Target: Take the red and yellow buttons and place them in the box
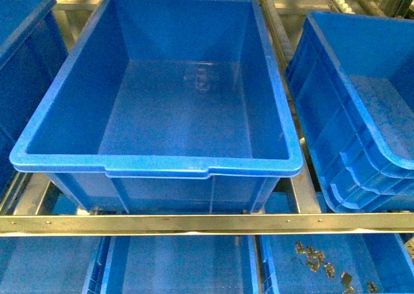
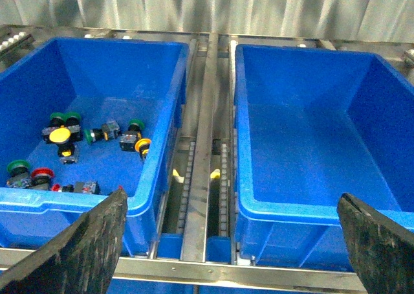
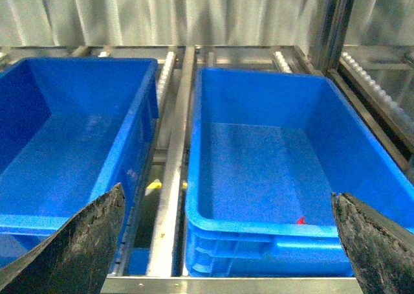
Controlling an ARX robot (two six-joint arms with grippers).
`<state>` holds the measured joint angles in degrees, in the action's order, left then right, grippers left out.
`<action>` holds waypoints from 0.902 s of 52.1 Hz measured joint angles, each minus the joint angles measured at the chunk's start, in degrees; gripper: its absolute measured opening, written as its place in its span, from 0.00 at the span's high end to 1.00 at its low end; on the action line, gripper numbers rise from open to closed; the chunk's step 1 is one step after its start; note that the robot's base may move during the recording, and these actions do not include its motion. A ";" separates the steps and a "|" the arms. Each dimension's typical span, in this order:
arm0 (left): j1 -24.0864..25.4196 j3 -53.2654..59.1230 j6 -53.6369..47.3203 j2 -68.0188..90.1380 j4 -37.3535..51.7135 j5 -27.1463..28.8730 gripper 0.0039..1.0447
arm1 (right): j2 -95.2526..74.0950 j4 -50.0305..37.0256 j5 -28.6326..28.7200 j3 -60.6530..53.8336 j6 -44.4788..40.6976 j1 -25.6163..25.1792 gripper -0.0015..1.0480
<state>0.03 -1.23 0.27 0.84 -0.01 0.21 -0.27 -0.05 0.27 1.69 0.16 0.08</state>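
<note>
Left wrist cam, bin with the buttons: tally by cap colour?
green buttons: 5
yellow buttons: 2
red buttons: 2
Total: 9
Some overlap, so green may be off by one.

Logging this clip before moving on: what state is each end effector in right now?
Left end effector: open, fingers spread wide, holding nothing.
Right end effector: open, fingers spread wide, holding nothing.
</note>
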 joint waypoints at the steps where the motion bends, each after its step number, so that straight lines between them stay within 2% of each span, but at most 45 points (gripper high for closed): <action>1: 0.00 0.00 0.00 0.00 0.00 -0.02 0.08 | 0.00 0.00 -0.04 0.00 0.00 0.00 0.07; 47: -0.02 0.00 -0.02 0.00 0.02 -0.22 0.08 | 0.09 0.09 -0.44 0.00 0.02 0.00 0.07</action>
<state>0.01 -1.23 0.25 0.84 0.01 -0.01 -0.19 0.03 -0.16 1.69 0.19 0.08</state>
